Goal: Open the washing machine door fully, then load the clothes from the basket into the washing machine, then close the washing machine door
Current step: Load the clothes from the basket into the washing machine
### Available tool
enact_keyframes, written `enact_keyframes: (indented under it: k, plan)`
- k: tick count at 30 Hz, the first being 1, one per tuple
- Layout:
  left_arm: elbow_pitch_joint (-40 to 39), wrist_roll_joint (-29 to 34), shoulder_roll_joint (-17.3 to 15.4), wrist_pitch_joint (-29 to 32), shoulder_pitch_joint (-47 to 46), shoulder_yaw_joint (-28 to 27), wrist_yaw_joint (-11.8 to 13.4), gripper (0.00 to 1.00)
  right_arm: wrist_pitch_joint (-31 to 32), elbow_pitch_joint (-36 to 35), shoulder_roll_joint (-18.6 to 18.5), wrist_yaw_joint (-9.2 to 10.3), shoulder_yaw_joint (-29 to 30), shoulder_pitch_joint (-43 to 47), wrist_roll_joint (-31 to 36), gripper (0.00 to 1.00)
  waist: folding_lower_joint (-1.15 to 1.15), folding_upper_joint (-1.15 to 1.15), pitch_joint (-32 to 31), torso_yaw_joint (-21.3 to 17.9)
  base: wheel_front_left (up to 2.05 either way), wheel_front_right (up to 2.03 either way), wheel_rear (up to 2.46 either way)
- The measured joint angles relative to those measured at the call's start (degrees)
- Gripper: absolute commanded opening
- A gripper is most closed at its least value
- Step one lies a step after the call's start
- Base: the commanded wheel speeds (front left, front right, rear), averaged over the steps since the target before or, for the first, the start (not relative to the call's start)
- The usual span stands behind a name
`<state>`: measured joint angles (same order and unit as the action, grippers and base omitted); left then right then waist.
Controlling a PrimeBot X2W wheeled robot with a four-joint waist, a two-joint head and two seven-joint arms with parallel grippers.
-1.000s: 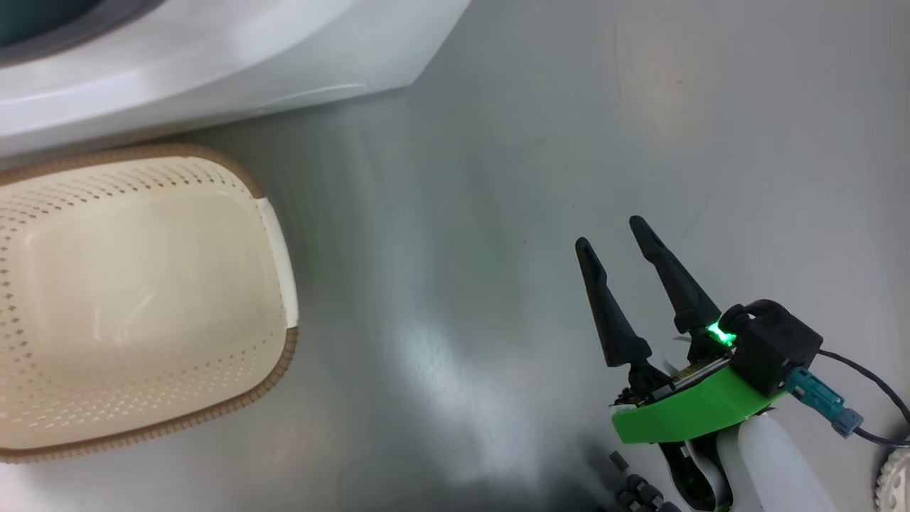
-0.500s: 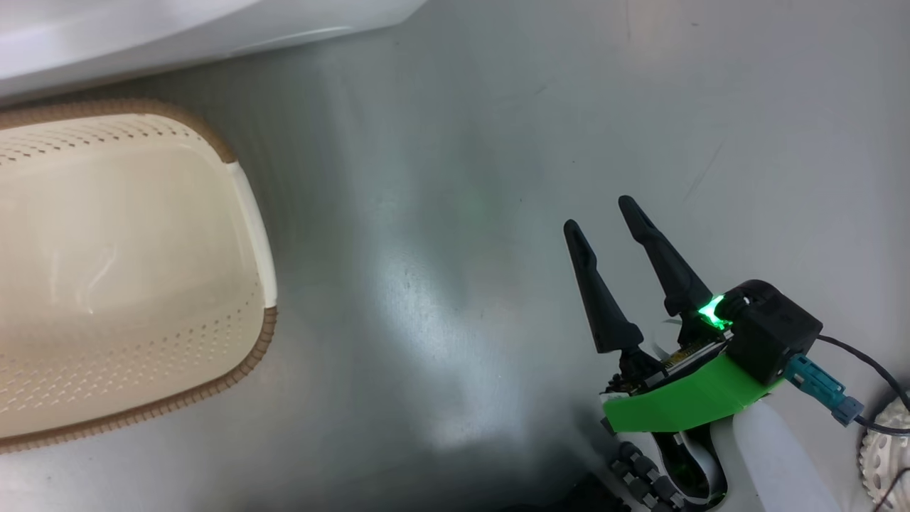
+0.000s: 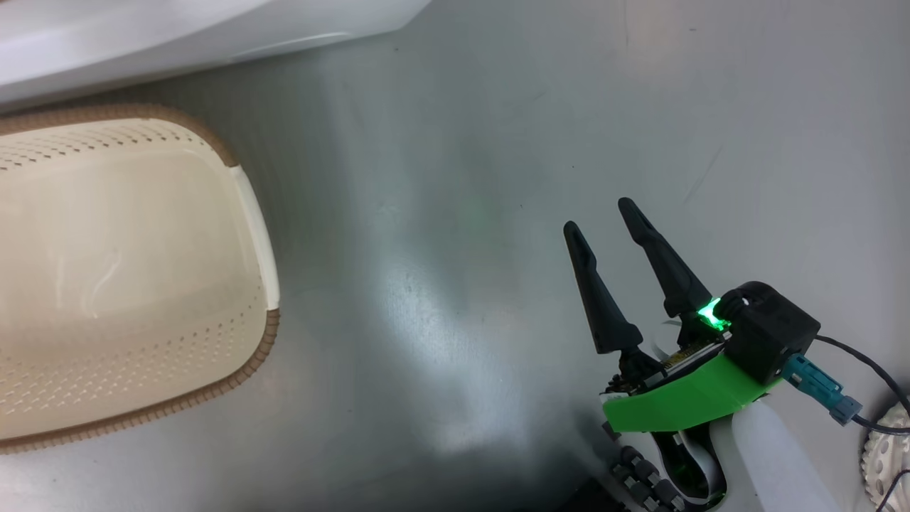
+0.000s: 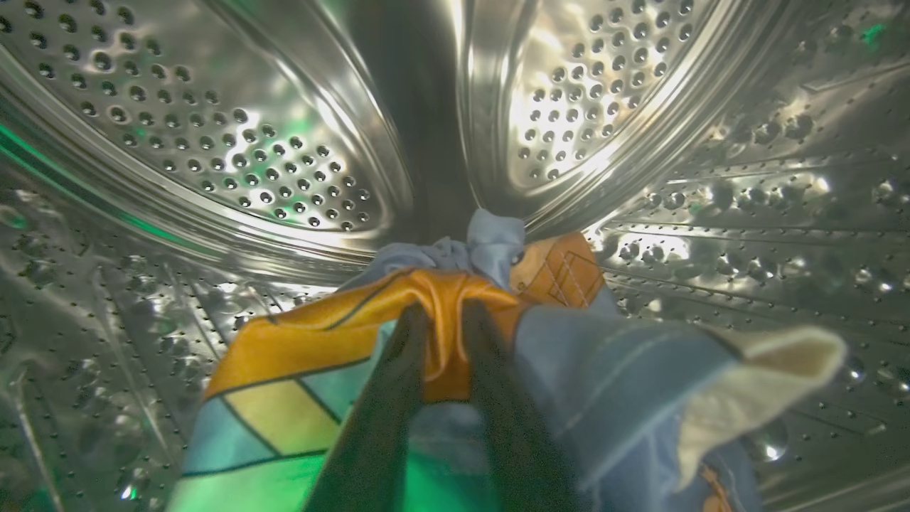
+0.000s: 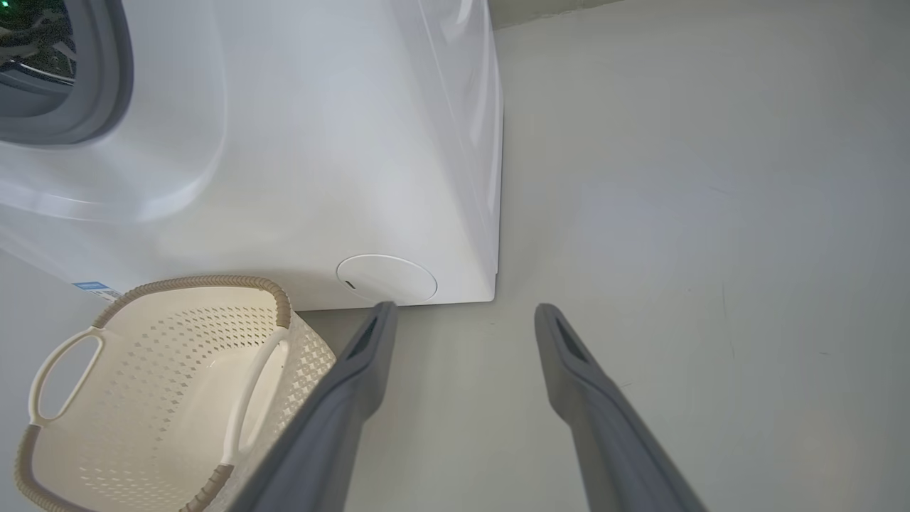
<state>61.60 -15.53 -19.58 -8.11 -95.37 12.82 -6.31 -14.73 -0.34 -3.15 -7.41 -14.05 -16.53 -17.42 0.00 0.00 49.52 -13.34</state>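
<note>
1. The left gripper [image 4: 442, 320] is pinching the clothes [image 4: 313, 348] with its fingers nearly together. Cloth is draping toward 4 and 8 o'clock, so it could be snagging on release.
2. Beyond, at 12 o'clock, the drum [image 4: 284, 163] is surrounding the bundle. A retreating arm might be dragging fabric back out.
3. The right gripper [image 3: 598, 216] is hanging wide open and empty over the floor [image 3: 462, 213]. The empty basket [image 3: 274, 334] is sitting at 9 o'clock and the washing machine [image 3: 142, 43] at 11, so a turn could be bumping either.

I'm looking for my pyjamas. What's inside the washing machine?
The clothes, pinched by the left gripper, are in the steel drum. They cover the drum's bottom, so anything beneath them is hidden.
</note>
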Motion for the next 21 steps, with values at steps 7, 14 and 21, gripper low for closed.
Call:
enact_keyframes:
  k: [7,14,21]
  plan:
    - [2.91,-0.66,1.52,-3.08,1.04,-0.24,1.11,1.00,0.00,0.57,-0.01,0.00,0.49,-0.01,0.45,1.00,0.00,0.00,-2.12,0.97,0.00,0.00,0.00]
    - [3.72,-1.80,4.28,-5.26,6.08,-0.29,2.87,1.00,0.00,0.99,-0.04,0.00,1.94,0.01,1.27,1.00,0.00,0.00,-5.05,2.40,0.00,0.00,0.00]
    - [3.24,-3.03,6.48,-6.11,12.04,-0.24,3.12,1.00,0.00,1.51,-0.04,0.00,2.65,0.15,1.78,1.00,0.00,0.00,-9.23,4.40,0.00,0.00,0.00]
